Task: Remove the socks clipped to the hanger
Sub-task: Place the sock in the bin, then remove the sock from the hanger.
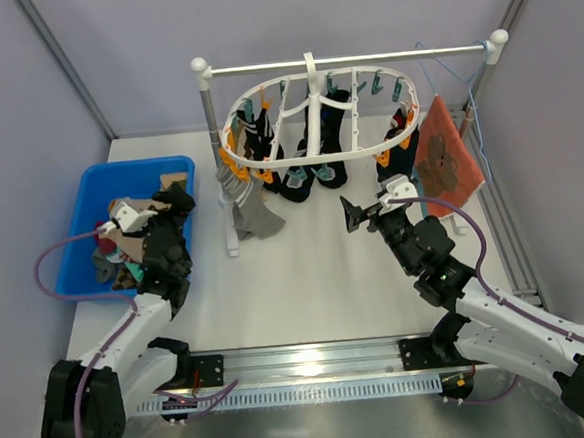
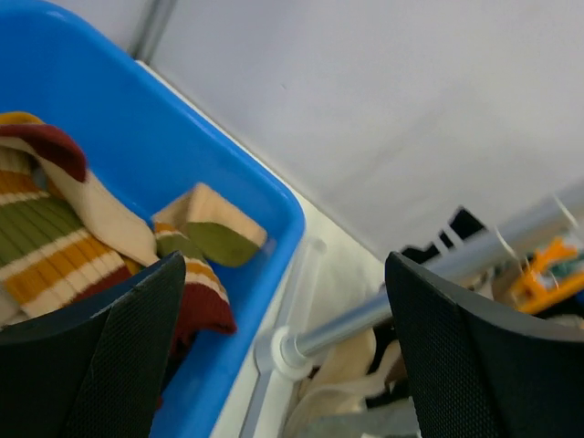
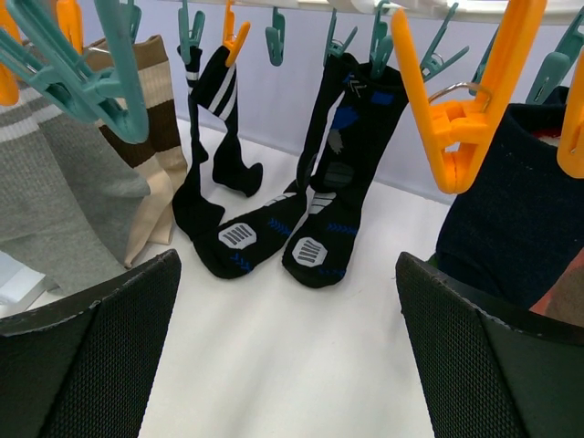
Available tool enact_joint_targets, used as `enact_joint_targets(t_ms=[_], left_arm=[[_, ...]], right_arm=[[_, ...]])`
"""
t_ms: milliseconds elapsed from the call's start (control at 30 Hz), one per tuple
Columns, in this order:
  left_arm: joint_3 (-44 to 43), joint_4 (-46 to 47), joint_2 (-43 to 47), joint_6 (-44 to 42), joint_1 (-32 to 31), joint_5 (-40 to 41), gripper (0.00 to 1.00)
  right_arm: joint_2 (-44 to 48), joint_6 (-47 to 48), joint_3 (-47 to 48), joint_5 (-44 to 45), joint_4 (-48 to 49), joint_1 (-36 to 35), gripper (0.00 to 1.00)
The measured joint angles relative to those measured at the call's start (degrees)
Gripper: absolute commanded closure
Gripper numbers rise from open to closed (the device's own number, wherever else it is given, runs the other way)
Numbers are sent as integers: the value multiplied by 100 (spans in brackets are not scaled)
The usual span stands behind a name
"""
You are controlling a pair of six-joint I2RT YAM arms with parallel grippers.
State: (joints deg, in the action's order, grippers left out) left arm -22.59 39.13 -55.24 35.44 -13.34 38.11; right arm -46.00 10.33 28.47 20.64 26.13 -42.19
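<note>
The white oval hanger (image 1: 310,117) hangs from the rail with orange clips (image 3: 456,119) and teal clips (image 3: 100,64). Clipped socks hang down to the table: several black socks (image 3: 338,182), a grey sock (image 3: 64,201), a beige-brown striped sock (image 3: 155,155) and a dark navy sock (image 3: 511,210). My right gripper (image 3: 287,365) is open and empty, in front of the black socks (image 1: 309,173). My left gripper (image 2: 292,365) is open over the right rim of the blue bin (image 2: 182,164), nothing between its fingers. Striped socks (image 2: 55,237) lie in the bin.
The white-and-grey rail stand (image 1: 351,59) carries the hanger; its foot (image 2: 283,351) stands just right of the bin (image 1: 78,239). An orange-red flowered cloth (image 1: 446,158) hangs on a blue wire hanger (image 1: 458,87) at the right. Walls close in left, right and behind.
</note>
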Motion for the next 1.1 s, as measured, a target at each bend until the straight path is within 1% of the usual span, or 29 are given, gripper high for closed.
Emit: enact_joint_targets(t_ms=[100, 167, 267, 333, 400, 500, 633, 833, 900, 1100], left_arm=[[267, 459, -11, -415, -608, 66, 12], [481, 841, -11, -647, -850, 15, 13], [968, 1600, -9, -1217, -1222, -74, 12], [1167, 1906, -2, -1556, -1585, -118, 12], [1270, 2138, 44, -1967, -1945, -225, 12], [1370, 2492, 179, -2391, -2288, -553, 12], [1679, 3014, 227, -2664, -2361, -890, 12], [1823, 3265, -68, -2743, -2367, -1408, 12], [1823, 3425, -382, -2741, -2367, -1541, 12], [1725, 3456, -1543, -2728, -2367, -1729, 12]], right_arm=[[63, -2, -13, -2, 0, 0, 0], [127, -4, -33, -2, 2, 0, 0], [216, -13, -61, -4, 4, 0, 0], [240, -15, -79, -4, 7, 2, 1], [262, -17, -107, -7, 9, 2, 0], [295, -17, -142, -7, 2, 2, 0], [378, -17, -190, -26, 4, 2, 0], [389, -15, -192, -46, 4, 7, 0], [389, -15, -192, -46, 4, 7, 0], [391, -15, -192, -48, 2, 7, 0]])
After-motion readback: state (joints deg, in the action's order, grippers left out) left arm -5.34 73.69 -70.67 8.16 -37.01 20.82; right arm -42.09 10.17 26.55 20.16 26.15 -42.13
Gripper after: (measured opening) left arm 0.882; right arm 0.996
